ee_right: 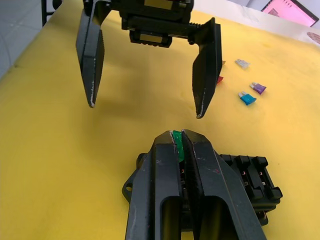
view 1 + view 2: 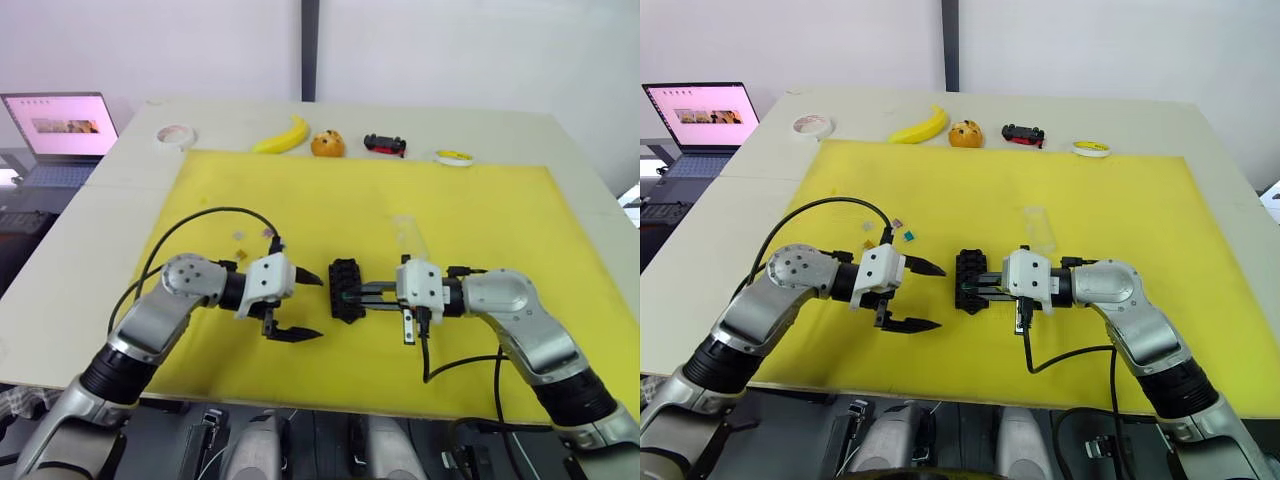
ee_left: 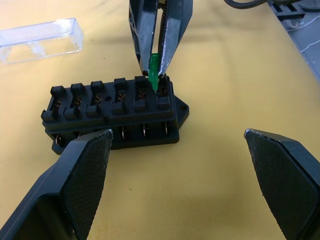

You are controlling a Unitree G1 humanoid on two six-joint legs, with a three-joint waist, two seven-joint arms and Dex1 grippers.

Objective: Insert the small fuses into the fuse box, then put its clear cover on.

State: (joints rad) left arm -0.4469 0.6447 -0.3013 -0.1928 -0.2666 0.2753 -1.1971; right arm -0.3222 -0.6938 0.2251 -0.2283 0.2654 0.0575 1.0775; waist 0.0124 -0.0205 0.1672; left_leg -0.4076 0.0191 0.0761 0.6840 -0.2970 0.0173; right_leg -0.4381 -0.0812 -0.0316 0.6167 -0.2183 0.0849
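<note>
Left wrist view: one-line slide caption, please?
Right gripper presses a green fuse into the fuse box end slot.

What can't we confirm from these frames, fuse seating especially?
- Green fuse: whether its blades have entered the fuse box slot; the right gripper covers its top in the left wrist view and the whole slot in the right wrist view.
- Loose fuses: too small in the eye views to count; the right wrist view may cut some off.
- Clear cover: cut off by the left wrist view's edge.
</note>
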